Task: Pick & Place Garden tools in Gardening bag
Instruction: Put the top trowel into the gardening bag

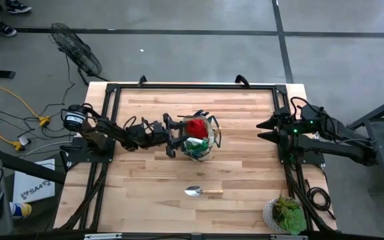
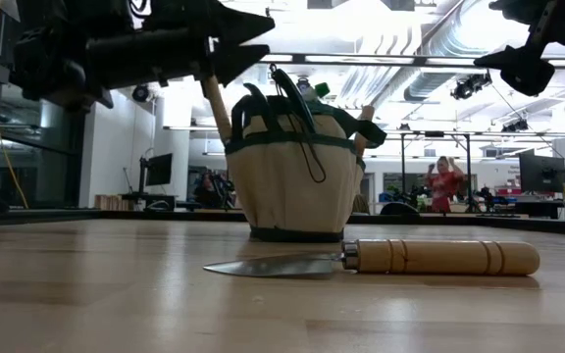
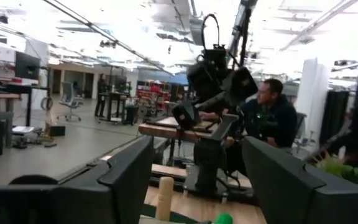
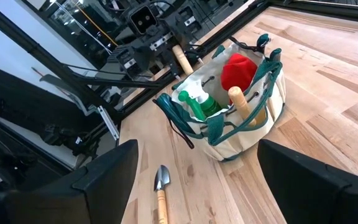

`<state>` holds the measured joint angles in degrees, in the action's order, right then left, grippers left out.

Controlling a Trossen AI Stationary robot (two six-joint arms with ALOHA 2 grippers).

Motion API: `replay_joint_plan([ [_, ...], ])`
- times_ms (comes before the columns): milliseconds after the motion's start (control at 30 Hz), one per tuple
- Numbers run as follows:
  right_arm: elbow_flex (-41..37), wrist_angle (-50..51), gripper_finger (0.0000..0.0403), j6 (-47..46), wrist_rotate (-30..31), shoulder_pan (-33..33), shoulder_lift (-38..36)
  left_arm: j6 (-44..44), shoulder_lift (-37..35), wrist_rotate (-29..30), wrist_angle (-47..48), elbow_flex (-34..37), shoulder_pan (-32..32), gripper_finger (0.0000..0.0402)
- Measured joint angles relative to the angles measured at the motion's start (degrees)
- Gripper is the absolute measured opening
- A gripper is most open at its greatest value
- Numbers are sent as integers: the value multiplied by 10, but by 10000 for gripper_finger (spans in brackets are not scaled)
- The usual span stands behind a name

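The khaki gardening bag [image 1: 199, 137] with dark green trim stands upright on its base at the table's middle. It holds a red piece [image 4: 238, 71], a bright green piece [image 4: 197, 106] and a wooden handle [image 4: 241, 102]. A second wooden handle [image 4: 182, 59] sticks up at the bag's left side. My left gripper [image 1: 172, 137] is open and hovers over this handle [image 3: 165, 196], with a finger on either side and apart from it. A silver trowel [image 1: 202, 191] with a wooden handle lies flat on the table, nearer than the bag. My right gripper [image 1: 261, 130] is open and empty, raised at the table's right.
A leafy potted plant [image 1: 285, 213] stands at the near right corner. Black frame rails [image 1: 105, 133] run along the table's left, far and right edges. A person [image 3: 269, 112] is in the room beyond the table. Bare wood lies around the trowel.
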<state>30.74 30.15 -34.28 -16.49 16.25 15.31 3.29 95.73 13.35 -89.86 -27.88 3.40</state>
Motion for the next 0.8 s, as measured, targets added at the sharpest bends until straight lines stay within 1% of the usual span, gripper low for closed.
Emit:
replay_joint_plan([
  [200,0,0,321,0,0,0,0,0,-38,9,0,0,0,218],
  [367,0,0,321,0,0,0,0,-30,-75,27,0,20,0,180],
  [500,0,0,321,0,0,0,0,-44,-107,48,1,53,0,128],
  [567,0,0,321,0,0,0,0,-44,-130,58,1,74,1,92],
  [667,0,0,321,0,0,0,0,-45,-164,66,3,106,5,28],
  [700,0,0,321,0,0,0,0,-44,-176,68,3,118,9,15],
  [800,0,0,321,0,0,0,0,-44,-203,88,5,153,20,9],
])
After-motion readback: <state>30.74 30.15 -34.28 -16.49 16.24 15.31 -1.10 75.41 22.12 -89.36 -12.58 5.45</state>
